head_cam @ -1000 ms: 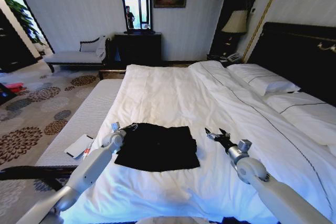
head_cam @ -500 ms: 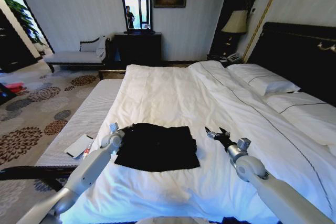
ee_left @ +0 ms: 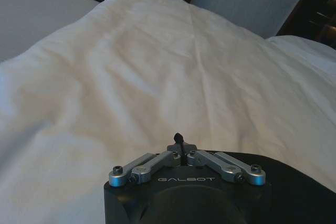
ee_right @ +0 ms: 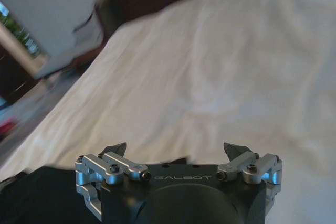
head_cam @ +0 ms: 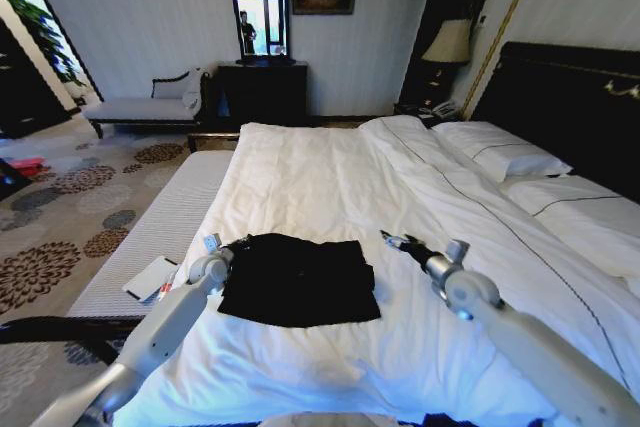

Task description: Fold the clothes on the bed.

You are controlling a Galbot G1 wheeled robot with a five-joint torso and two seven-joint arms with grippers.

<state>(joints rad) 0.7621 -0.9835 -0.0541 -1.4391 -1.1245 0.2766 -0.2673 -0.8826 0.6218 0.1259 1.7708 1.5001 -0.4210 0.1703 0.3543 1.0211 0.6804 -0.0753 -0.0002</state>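
Both arms are pale grey-white tubes with rounded, bulbous joints. The left gripper (ee_left: 179, 141) sits on a black round housing stamped "GALBOT" in pale letters, flanked by brushed-silver linkage bars with dark screws at their pivots; its fingers (ee_left: 179, 138) are small and black. The right gripper (ee_right: 178, 150) has the same black "GALBOT" housing, silver bars and screws, with black pointed fingers (ee_right: 115, 148) at 10 and 2 o'clock.
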